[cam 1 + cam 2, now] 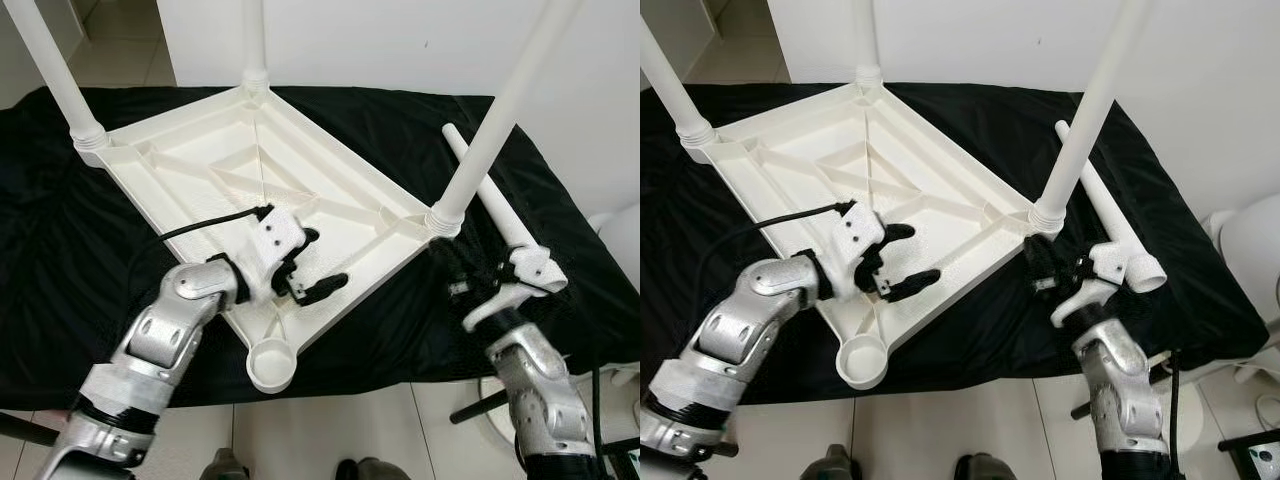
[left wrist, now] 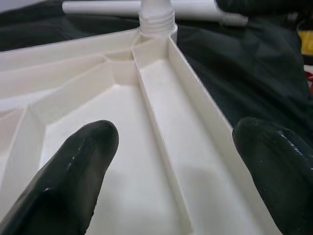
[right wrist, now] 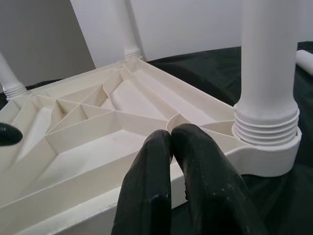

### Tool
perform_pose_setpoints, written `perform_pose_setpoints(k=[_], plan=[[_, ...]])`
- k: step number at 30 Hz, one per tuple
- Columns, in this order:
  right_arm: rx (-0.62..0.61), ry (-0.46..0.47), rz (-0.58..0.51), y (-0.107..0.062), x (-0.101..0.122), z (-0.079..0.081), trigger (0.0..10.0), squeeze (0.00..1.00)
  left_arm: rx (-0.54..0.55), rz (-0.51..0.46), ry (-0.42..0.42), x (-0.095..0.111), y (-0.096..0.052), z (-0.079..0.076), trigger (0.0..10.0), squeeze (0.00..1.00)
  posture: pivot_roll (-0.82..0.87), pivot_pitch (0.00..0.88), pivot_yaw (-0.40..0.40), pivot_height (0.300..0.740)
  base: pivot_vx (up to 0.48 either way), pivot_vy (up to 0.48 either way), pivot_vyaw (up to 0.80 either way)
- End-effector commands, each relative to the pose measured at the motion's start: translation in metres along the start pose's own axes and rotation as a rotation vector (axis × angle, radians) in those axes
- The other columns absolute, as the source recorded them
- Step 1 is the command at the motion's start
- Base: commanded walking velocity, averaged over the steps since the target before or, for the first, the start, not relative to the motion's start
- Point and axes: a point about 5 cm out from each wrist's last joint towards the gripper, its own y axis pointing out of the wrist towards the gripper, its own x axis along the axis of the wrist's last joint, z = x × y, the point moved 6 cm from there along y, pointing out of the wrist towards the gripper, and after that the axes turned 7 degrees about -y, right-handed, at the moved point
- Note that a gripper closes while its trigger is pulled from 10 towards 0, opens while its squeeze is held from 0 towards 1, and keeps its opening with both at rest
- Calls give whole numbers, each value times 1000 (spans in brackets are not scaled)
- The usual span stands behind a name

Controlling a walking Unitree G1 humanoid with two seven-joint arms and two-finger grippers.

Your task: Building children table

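Left gripper: your left gripper (image 1: 318, 262) sits over the near end of the upturned tabletop, its fingers (image 2: 78, 171) spread apart with a rib of the underside between them; it holds nothing.
Right gripper: your right gripper (image 3: 171, 142) has its fingers pressed together, empty, just beside the near right corner of the top.
Tabletop: the white children's tabletop (image 1: 225, 170) lies underside up on the black cloth (image 1: 60, 240), ribs showing.
Fitted legs: three white legs (image 1: 505, 110) stand screwed into their corner sockets.
Empty socket: the round corner socket (image 1: 271, 363) nearest you is bare, hanging at the cloth's front edge.
Loose leg: the fourth leg (image 1: 490, 195) lies flat on the cloth to your right, just beyond the right gripper.
Step in hand: likely fetching that last leg.
How to do it well: open the right fingers first, take the leg near its threaded end, and keep the left gripper steadying the top so the socket doesn't shift while you thread it in upright.
Risk: swinging the leg could knock the standing one beside it.
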Motion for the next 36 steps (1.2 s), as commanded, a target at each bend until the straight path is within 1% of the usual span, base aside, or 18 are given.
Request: perform_pose_setpoints(k=[1, 3, 6, 8, 10, 13, 14, 15, 17, 22, 24, 26, 27, 28, 30, 33, 35, 36], plan=[[-5, 7, 0, -2, 1, -1, 10000, 0, -55, 1, 17, 0, 0, -5, 10000, 0, 14, 48, -12, 740, 0, 0, 0], [-8, 8, 4, -4, 1, -1, 10000, 0, -71, 6, 21, -3, -2, -5, 10000, 0, 14, 48, -12, 740, 0, 0, 0], [-21, 11, 7, -9, 4, -1, 10000, 0, -141, 21, -8, -8, -18, 0, 10000, 0, 7, 45, -6, 740, 0, 0, 0], [-21, 11, 7, -9, 4, -1, 10000, 0, -141, 21, -8, -8, -18, 0, 10000, 0, 7, 45, -6, 740, 0, 0, 0], [-23, 15, 8, -10, 4, 0, 10000, 0, -131, 27, -9, -8, -29, 14, 10000, 0, 12, 40, -5, 740, 0, 0, 0], [-23, 17, 9, -10, 4, 1, 10000, 0, -121, 29, -1, -8, -33, 20, 10000, 0, 12, 40, -5, 740, 0, 0, 0], [-24, 20, 11, -10, 4, 2, 10000, 0, -110, 27, 1, -7, -37, 28, 10000, 0, 14, 38, -4, 740, 0, 0, 0], [-24, 20, 11, -10, 4, 2, 10000, 0, -110, 27, 1, -7, -37, 28, 10000, 0, 14, 38, -4, 740, 0, 0, 0], [-20, 24, 14, -10, 3, 5, 10000, 0, -88, 22, -11, -7, -42, 38, 10000, 0, 21, 31, -7, 740, 0, 0, 0], [-10, 29, 17, -10, 2, 7, 10000, 0, -91, 30, 5, -10, -44, 41, 10000, 0, 23, 27, -7, 740, 0, 0, 0], [4, 33, 23, -10, 1, 11, 10000, 0, -96, 58, 26, -15, -48, 43, 10000, 0, 27, 27, -10, 740, 0, 0, 0], [25, 36, 40, -11, -2, 17, 10000, 0, -83, 138, 63, -25, -59, 58, 10000, 0, 32, 24, -11, 740, 0, 0, 0], [25, 36, 40, -11, -2, 17, 10000, 0, -83, 138, 63, -25, -59, 58, 10000, 0, 32, 24, -11, 740, 0, 0, 0], [30, 36, 44, -11, -3, 17, 10000, 0, -73, 171, 74, -29, -64, 65, 10000, 0, 32, 24, -11, 740, 0, 0, 0], [32, 36, 46, -11, -3, 18, 10000, 0, -63, 196, 94, -32, -67, 70, 10000, 0, 34, 20, -11, 740, 0, 0, 0], [36, 35, 49, -11, -4, 18, 10000, 0, -74, 222, 118, -35, -69, 70, 10000, 0, 35, 19, -11, 740, 0, 0, 0], [40, 34, 53, -12, -4, 19, 10000, 0, -92, 223, 129, -37, -68, 68, 10000, 0, 36, 16, -12, 740, 0, 0, 0], [46, 30, 58, -13, -5, 19, 10000, 0, -124, 229, 137, -39, -67, 63, 10000, 0, 35, 13, -13, 740, 0, 0, 0]])
